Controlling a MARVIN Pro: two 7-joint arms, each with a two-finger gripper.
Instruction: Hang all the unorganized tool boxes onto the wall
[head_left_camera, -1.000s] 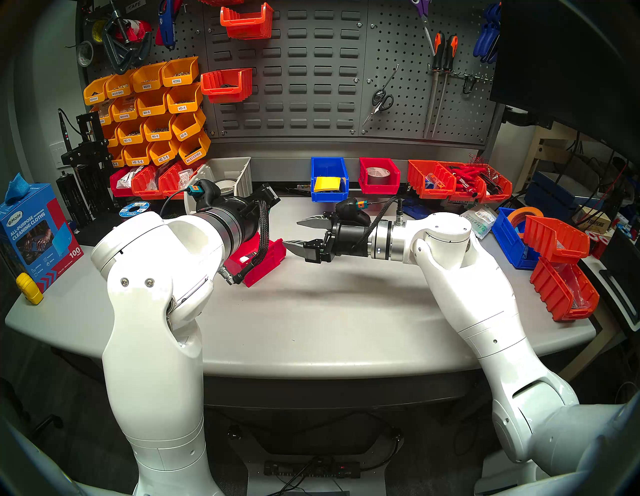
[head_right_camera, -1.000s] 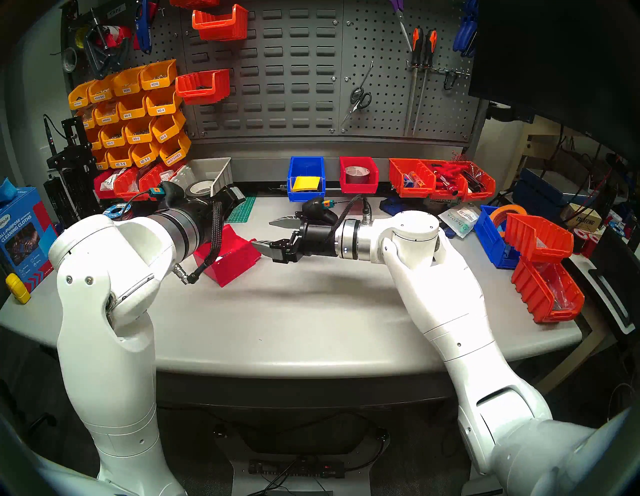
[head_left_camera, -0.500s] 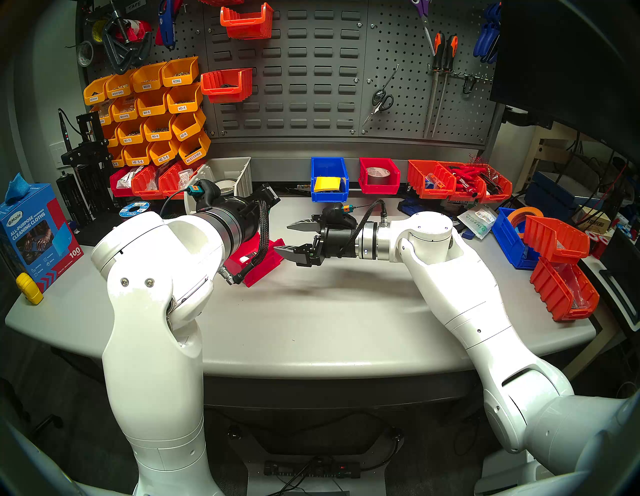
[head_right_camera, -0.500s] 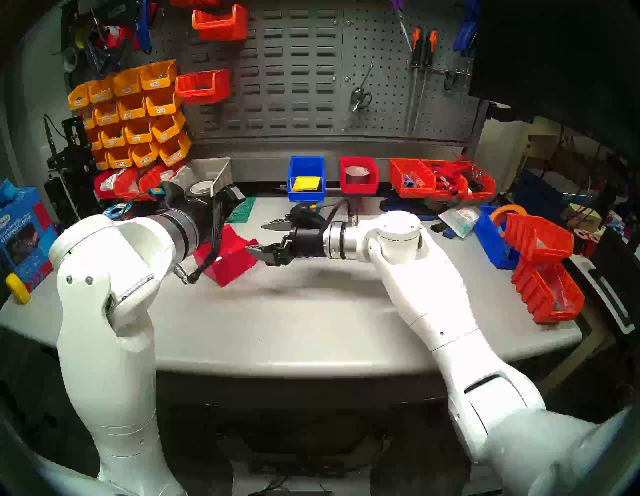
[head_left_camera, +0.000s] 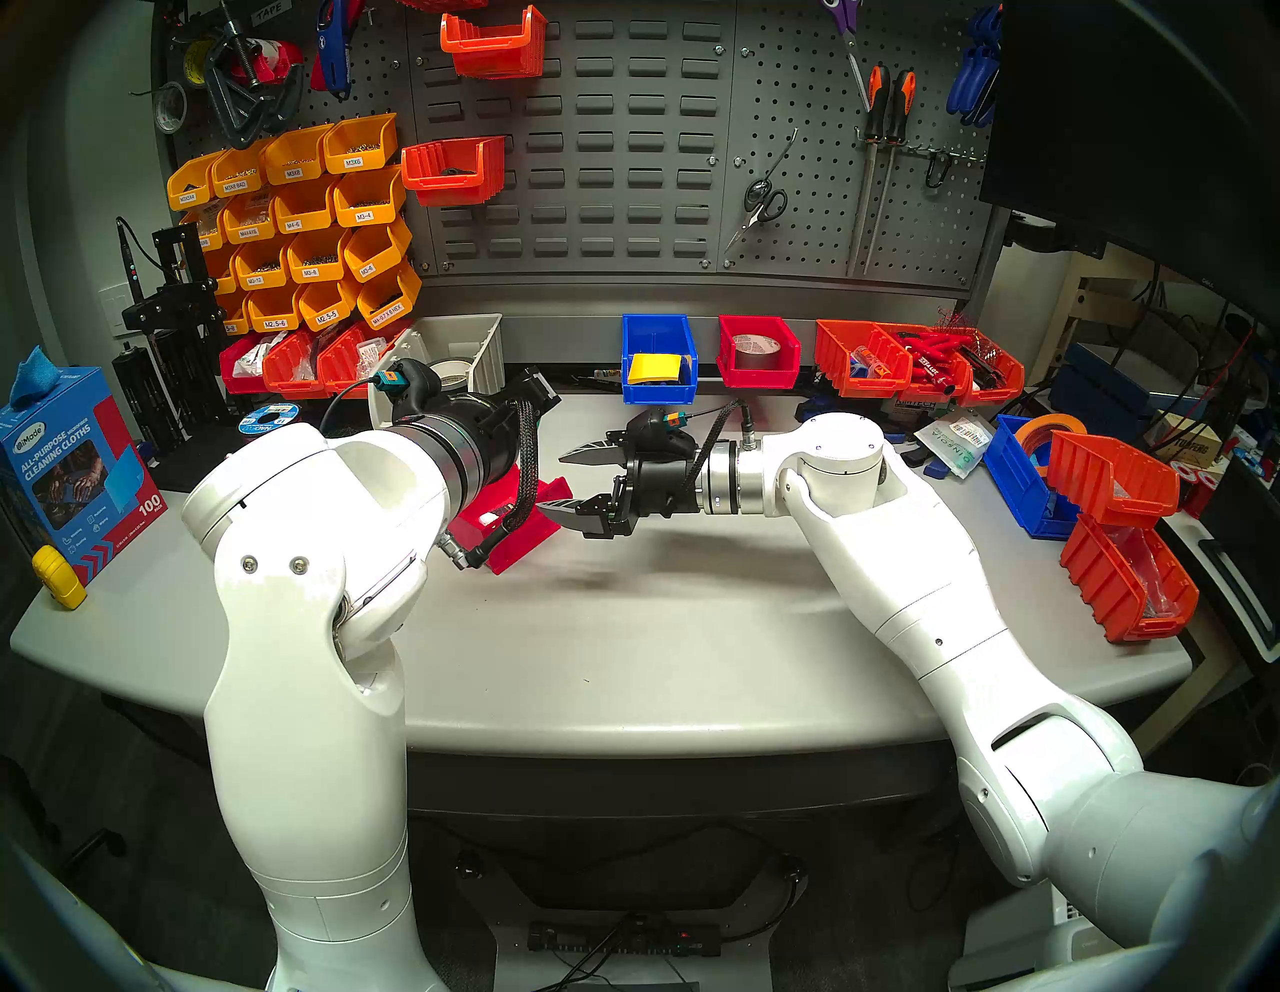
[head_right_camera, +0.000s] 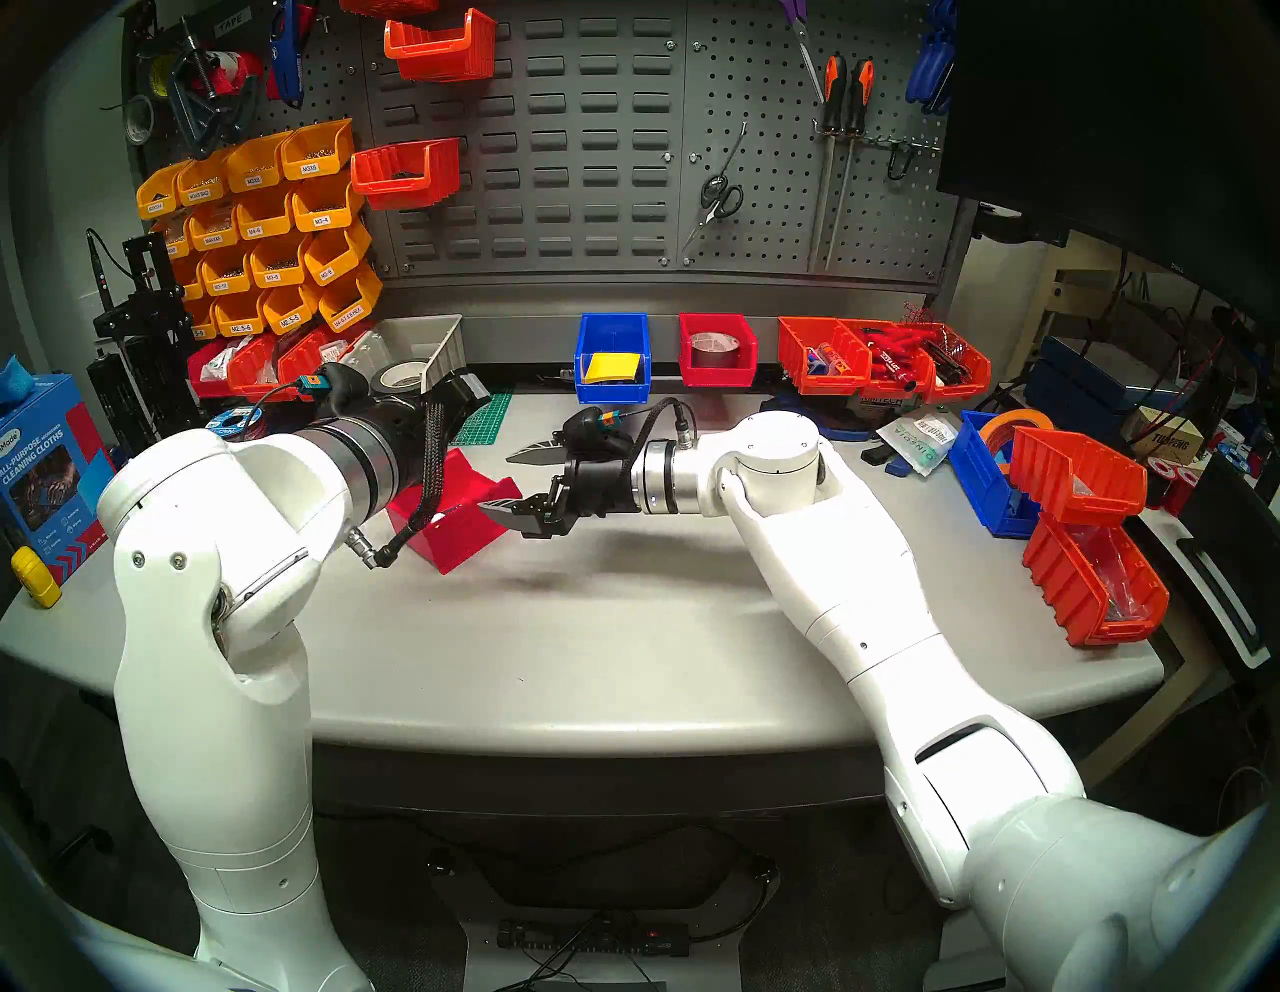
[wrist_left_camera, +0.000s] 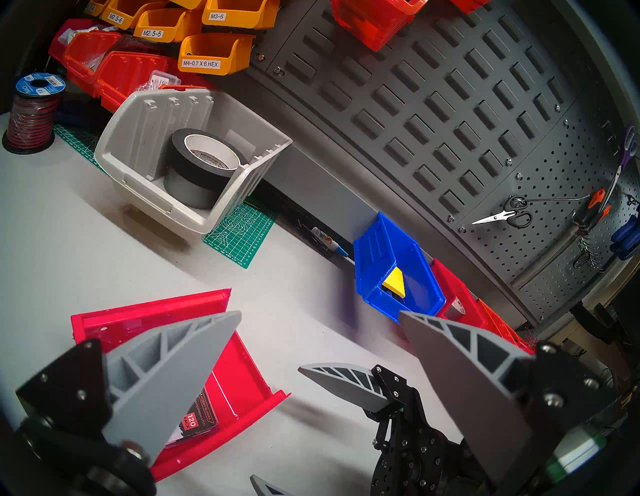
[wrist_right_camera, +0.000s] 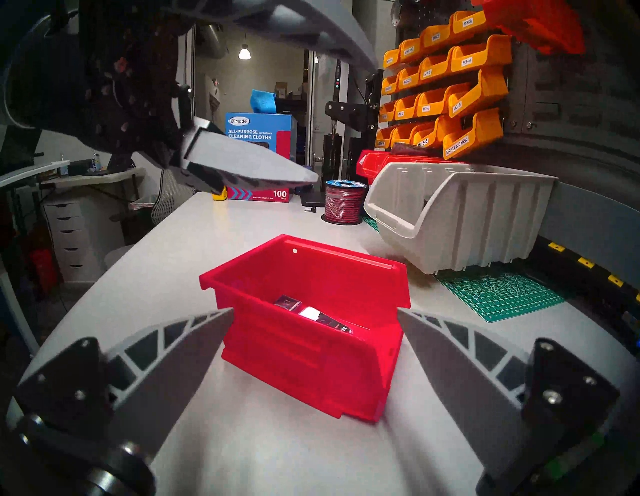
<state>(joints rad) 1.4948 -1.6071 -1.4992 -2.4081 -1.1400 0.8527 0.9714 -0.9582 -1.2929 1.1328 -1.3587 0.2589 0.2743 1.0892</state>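
A crimson red tool box (head_left_camera: 526, 533) (wrist_right_camera: 311, 332) with a pack of blades inside lies on the table, mostly under my left wrist. My right gripper (head_left_camera: 550, 481) (wrist_right_camera: 315, 310) is open, and its fingertips flank the box's near end. My left gripper (wrist_left_camera: 320, 313) is open and empty just above the box (wrist_left_camera: 242, 374). A blue tool box (head_left_camera: 656, 360) (wrist_left_camera: 398, 277) and a second crimson tool box (head_left_camera: 757, 352) holding a tape roll stand at the foot of the dark grey wall (head_left_camera: 623, 138).
A grey bin (head_left_camera: 464, 346) (wrist_left_camera: 194, 162) with a tape roll stands behind the red box, on a green cutting mat (wrist_left_camera: 242, 225). Orange-red bins (head_left_camera: 1122, 540) and another blue bin (head_left_camera: 1018, 478) crowd the table's right end. Yellow labelled bins (head_left_camera: 298, 222) hang at the left.
My right arm has moved left across the table, gripper open, until its fingertips reach the red tool box. The left arm has not moved.
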